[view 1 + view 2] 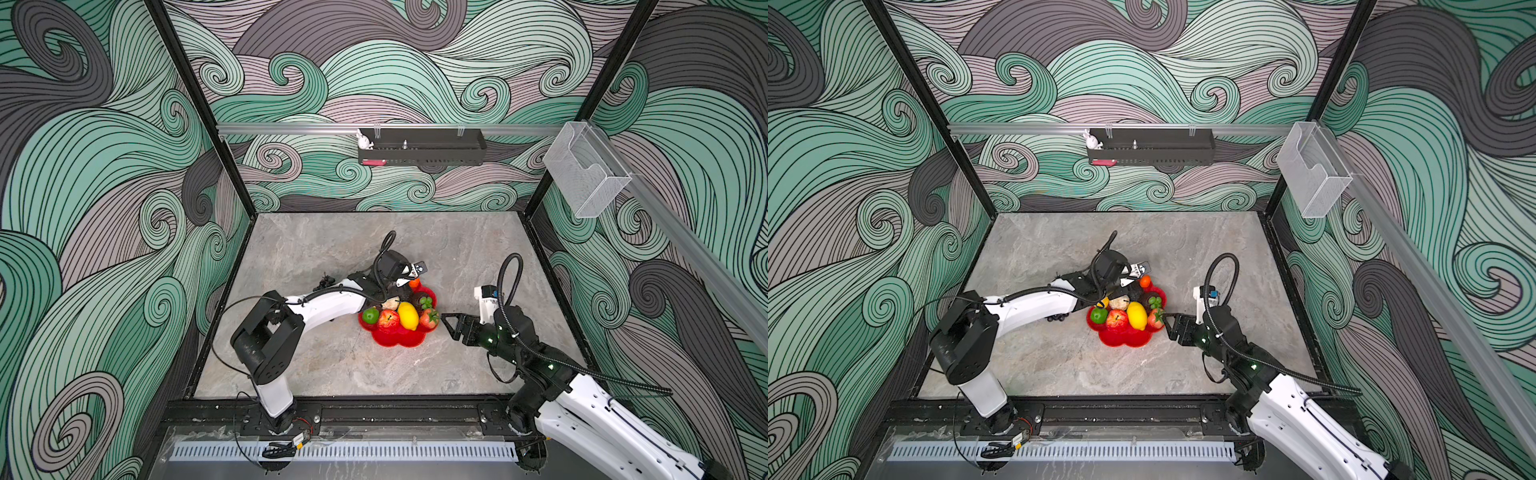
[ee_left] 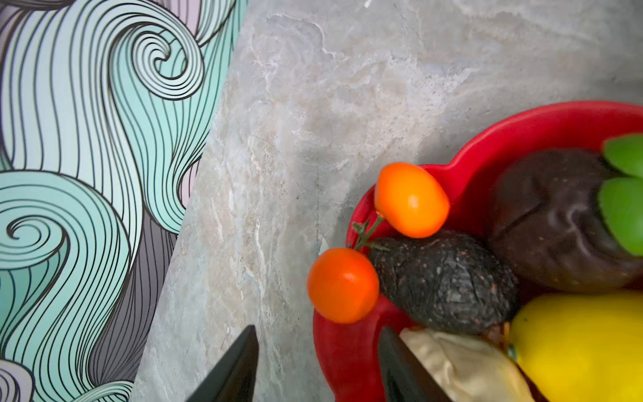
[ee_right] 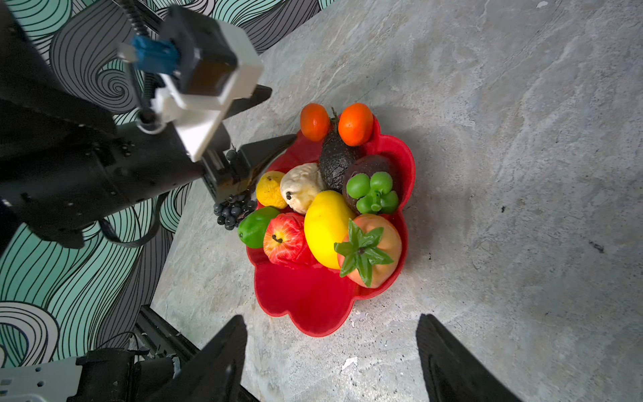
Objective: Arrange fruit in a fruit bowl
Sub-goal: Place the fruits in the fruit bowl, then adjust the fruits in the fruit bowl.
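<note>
The red fruit bowl (image 1: 399, 338) (image 3: 306, 299) holds an apple (image 3: 283, 240), a large lemon (image 3: 325, 226), a peach-orange fruit with a green leafy top, a lime (image 3: 255, 226), a beige lumpy piece (image 3: 302, 188), a small lemon (image 3: 269, 189) and dark avocado-like pieces (image 2: 445, 278). Two small oranges (image 2: 342, 285) joined by a stem rest on the bowl's far rim. My left gripper (image 2: 318, 334) (image 1: 406, 281) hangs open just over that rim, holding nothing. The grape bunch (image 3: 231, 210) (image 1: 1057, 318) lies on the table beside the bowl, under the left arm. My right gripper (image 3: 332, 319) (image 1: 446, 322) stands open by the bowl's right side.
A black wall tray (image 1: 422, 151) with a small white figure hangs on the back wall. A clear mesh bin (image 1: 586, 174) is fixed to the right wall. The grey stone table (image 1: 332, 365) is walled on three sides, with a black rail along the front.
</note>
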